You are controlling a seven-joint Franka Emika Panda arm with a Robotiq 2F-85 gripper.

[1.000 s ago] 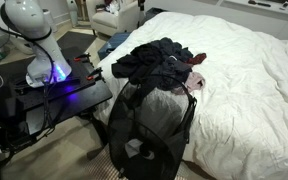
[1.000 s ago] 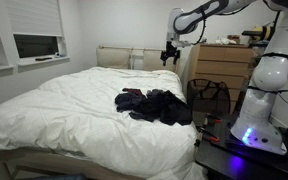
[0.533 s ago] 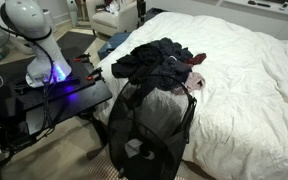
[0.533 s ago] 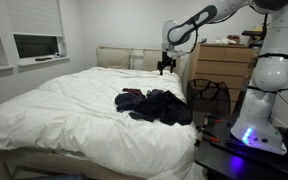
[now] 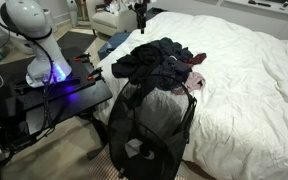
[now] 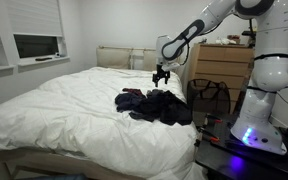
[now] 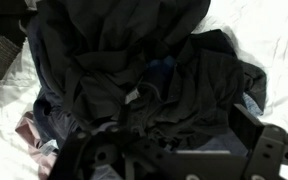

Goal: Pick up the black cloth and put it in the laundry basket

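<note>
The gripper point(image 6: 161, 76) hung over the bed point(image 6: 54, 115), above the far edge of the clothes pile and apart from it, with open air between the two. In the wrist view its jaws stood wide and held nothing, the dark folds showing between them. The black cloth point(image 6: 159, 106) lay heaped on top of that pile, close to the bed's side edge; in the wrist view it point(image 7: 134, 70) filled most of the picture, with white sheet showing only at the corners. A reddish piece point(image 6: 129, 95) stuck out from the pile's edge toward the headboard. The basket point(image 5: 149, 125), black mesh with its mouth open upward, stood on the floor against the same side of the bed, just beside the pile, past the end of the desk point(image 5: 64, 98) that carried the arm's base. Beyond the pile, a broad stretch of bare white bedding ran to the far edge in both exterior views.
</note>
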